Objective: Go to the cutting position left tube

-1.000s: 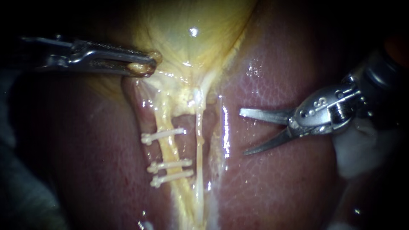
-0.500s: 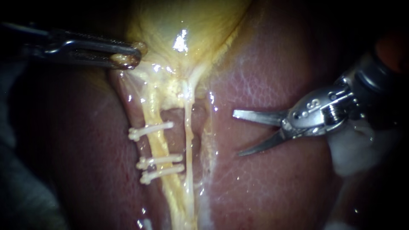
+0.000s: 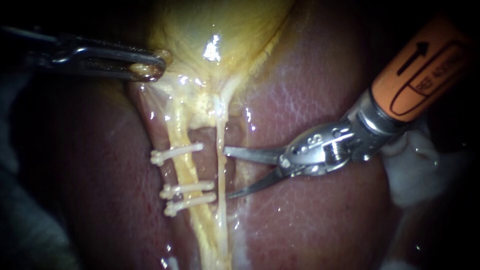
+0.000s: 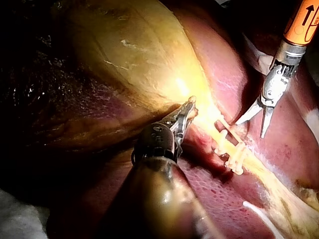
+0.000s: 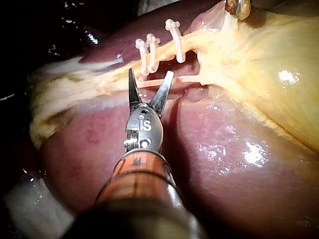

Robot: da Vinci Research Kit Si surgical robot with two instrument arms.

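From the upper right, the right instrument [image 3: 227, 173], tool spread wide with nothing gripped. Blade tips at the thin right tube [image 3: 218, 135], the upper tip touching or just beside it. In the right wrist view, that thin tube running across between the open blades. Just beyond the tips and outside the blades, the left tube [image 3: 184, 170], thicker and yellow, carrying three white clips: an upper clip [image 3: 176, 152] and a lower pair of clips [image 3: 190, 188] close together. Blades level with the bare stretch between them. From the left, the left instrument [image 3: 157, 67], tool clamped on the lower edge of the gallbladder [image 3: 230, 30], above the tubes and well apart from the right instrument. Under and around both tubes, the dark red liver [image 3: 310, 225]
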